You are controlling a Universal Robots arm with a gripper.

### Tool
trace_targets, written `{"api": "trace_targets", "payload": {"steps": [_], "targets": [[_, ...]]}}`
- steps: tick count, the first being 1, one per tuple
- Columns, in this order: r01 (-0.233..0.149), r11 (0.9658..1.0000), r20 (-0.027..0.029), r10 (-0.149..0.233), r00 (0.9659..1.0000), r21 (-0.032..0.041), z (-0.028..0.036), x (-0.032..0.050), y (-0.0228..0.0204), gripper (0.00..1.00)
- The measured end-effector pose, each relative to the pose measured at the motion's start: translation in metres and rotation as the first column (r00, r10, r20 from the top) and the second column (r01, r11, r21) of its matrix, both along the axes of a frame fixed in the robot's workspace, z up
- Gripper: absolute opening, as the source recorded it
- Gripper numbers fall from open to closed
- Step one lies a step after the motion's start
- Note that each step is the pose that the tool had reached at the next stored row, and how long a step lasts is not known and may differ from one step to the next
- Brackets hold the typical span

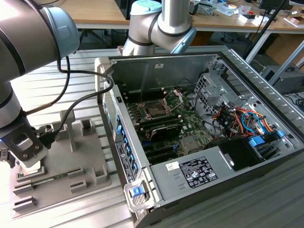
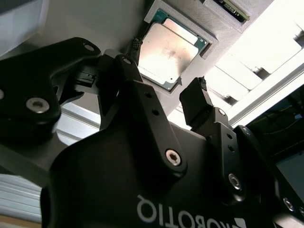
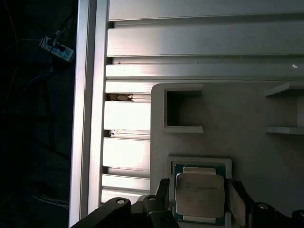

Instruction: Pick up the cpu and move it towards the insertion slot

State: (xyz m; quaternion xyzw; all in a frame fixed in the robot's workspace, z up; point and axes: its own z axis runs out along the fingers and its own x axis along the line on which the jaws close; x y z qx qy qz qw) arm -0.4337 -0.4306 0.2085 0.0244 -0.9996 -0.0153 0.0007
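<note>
One cpu (image 3: 199, 194) lies flat, pale top up, in the square recess of the single grey tray (image 1: 80, 161), as both wrist views show. One gripper (image 3: 199, 185) hangs over it with its jaws spread, one finger (image 2: 142, 90) on each side of the chip, neither clearly touching it. One open computer case (image 1: 156, 66) stands on the slatted counter (image 1: 85, 57) just beside the tray. Inside it, the insertion slot (image 1: 156, 110) sits on the green motherboard (image 1: 190, 126), well apart from the cpu.
</note>
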Motion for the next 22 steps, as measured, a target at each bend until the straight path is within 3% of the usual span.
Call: {"api": "trace_targets", "payload": {"steps": [4, 6, 7, 22], "targets": [[0.0, 1.0, -0.0001, 0.0, 1.0, -0.0001, -0.0005, 0.0, -0.0008, 0.61], [0.0, 1.0, -0.0002, 0.0, 1.0, -0.0001, -0.0032, -0.0001, -0.0043, 0.61], [0.0, 1.0, -0.0001, 0.0, 1.0, 0.0, -0.006, 0.0, -0.0043, 0.61], [-0.002, 1.0, -0.0001, 0.002, 1.0, 0.0, -0.0122, 0.001, -0.0046, 0.61]]}}
